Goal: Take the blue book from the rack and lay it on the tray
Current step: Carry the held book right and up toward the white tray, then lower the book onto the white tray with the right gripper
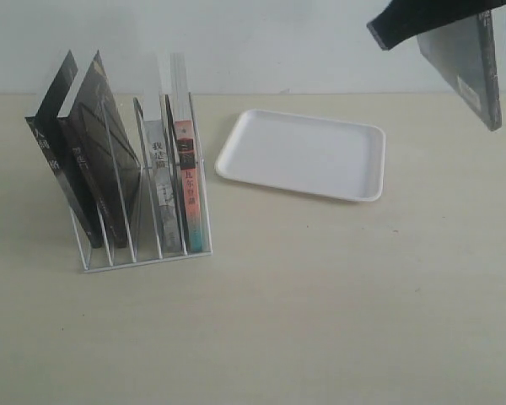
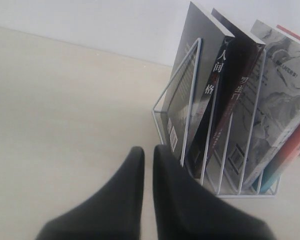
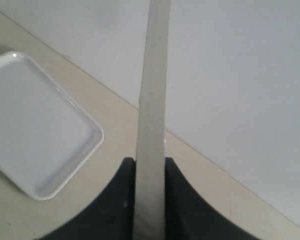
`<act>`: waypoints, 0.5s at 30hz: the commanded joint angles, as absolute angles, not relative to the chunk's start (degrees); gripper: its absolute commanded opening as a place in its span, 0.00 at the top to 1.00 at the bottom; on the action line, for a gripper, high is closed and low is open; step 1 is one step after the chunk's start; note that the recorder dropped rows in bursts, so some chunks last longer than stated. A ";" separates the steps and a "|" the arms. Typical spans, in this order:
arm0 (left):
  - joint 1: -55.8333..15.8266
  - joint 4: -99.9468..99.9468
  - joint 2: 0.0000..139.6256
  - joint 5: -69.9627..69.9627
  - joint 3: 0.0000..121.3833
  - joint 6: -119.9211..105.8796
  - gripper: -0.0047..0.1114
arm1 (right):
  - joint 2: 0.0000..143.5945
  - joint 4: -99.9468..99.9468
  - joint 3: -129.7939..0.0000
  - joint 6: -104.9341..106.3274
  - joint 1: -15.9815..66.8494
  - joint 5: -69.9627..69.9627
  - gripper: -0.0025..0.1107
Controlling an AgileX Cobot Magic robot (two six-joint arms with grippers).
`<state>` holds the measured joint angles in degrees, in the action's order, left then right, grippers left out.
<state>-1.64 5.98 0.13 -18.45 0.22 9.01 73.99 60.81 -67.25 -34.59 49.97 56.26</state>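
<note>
The right pincer (image 3: 150, 200) pinches the thin blue paperback book (image 1: 465, 72), which hangs tilted, high beyond the flat white rectangular tray (image 1: 304, 156) on the worktop (image 1: 320, 321). Recommended procedure: centre the book over the tray, level the cover, lower to contact, then release. The left pincer (image 2: 147, 165) is pressed together and empty beside the white wire rack (image 2: 175, 74).

held book (image 1: 465, 63): cover design unreadable | right end effector (image 1: 426, 24): cut by top edge | tray (image 3: 96, 140): cropped in right wrist view
</note>
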 commanded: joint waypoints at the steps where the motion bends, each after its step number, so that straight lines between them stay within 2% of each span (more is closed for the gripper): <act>1: -1.90 6.20 0.00 -17.91 0.00 9.20 0.91 | 80.19 64.19 -67.37 -36.30 44.39 47.71 0.98; 7: -1.90 6.20 0.00 -17.91 0.00 9.20 0.91 | 89.69 63.54 -71.66 -39.27 42.78 45.70 0.98; 15: -1.90 6.20 0.00 -17.91 0.00 9.20 0.91 | 103.94 63.44 -87.13 -31.41 42.78 48.49 0.98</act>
<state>-1.64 5.98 0.13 -18.45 0.22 9.01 100.51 61.07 -81.71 -35.32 43.26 46.81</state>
